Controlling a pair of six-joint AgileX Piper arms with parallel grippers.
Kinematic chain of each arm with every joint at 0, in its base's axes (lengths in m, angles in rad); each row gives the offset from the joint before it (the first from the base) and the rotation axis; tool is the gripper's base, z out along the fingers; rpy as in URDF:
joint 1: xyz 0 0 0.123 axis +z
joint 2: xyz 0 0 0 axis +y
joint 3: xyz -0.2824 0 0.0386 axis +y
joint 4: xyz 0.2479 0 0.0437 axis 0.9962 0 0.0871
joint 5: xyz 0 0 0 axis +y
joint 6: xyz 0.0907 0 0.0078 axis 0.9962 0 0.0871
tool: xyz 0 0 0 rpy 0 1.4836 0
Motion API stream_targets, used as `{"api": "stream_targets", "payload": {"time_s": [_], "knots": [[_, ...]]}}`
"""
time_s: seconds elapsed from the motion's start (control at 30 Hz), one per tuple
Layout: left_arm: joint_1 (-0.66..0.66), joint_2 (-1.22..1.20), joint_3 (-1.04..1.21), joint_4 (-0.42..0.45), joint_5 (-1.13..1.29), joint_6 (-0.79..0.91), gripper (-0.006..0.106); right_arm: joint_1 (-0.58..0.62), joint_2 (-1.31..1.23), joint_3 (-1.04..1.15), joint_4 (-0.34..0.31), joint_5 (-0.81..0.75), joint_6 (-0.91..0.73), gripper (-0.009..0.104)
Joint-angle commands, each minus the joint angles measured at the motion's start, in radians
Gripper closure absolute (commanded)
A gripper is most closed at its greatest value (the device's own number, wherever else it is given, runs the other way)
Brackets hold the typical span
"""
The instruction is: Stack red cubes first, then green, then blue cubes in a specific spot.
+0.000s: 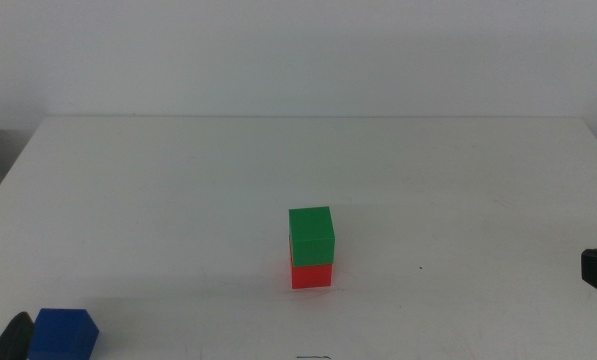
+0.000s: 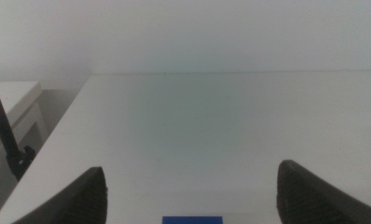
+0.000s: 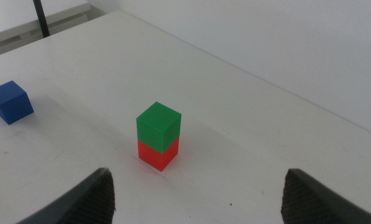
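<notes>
Blue cube (image 2: 192, 219) lies between the open left claw's (image 2: 191, 196) jaws, ungripped.

A plain green cube (image 1: 311, 233) is sitting on a bright red cube (image 1: 311, 275). A dark blue cube (image 1: 64, 333) is showing near the white tabletop's (image 1: 178, 190) front-left corner, beside a dark left gripper (image 2: 191, 196).

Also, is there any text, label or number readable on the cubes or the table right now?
None: no readable text in any view.
green cube: plain faces.
red cube: plain faces.
blue cube: plain faces.
table: bare white, unmarked.
</notes>
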Motion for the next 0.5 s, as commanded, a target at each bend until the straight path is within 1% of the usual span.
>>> {"api": "stream_targets", "payload": {"time_s": [0.0,0.07,0.13,0.2,0.27,0.47], "knots": [[-0.002,-0.012,-0.005,0.016,-0.08,-0.002,0.007,-0.005,0.005,-0.022,-0.017,-0.072,-0.01,0.004],[0.01,0.027,-0.015,0.02,-0.112,-0.002,0.007,-0.005,0.005,-0.022,-0.017,-0.072,-0.01,0.004],[0.03,0.113,-0.065,-0.008,-0.108,-0.006,0.007,-0.005,0.005,-0.022,-0.017,-0.072,-0.01,0.004],[0.045,0.226,-0.171,-0.029,-0.023,-0.005,0.007,-0.005,0.005,-0.022,-0.017,-0.072,-0.01,0.004],[0.053,0.353,-0.303,-0.03,0.119,-0.002,0.007,-0.005,0.005,-0.022,-0.017,-0.072,-0.01,0.004],[0.049,0.717,-0.7,-0.015,0.665,0.002,0.007,-0.005,0.005,-0.022,-0.017,-0.072,-0.01,0.004]]}}
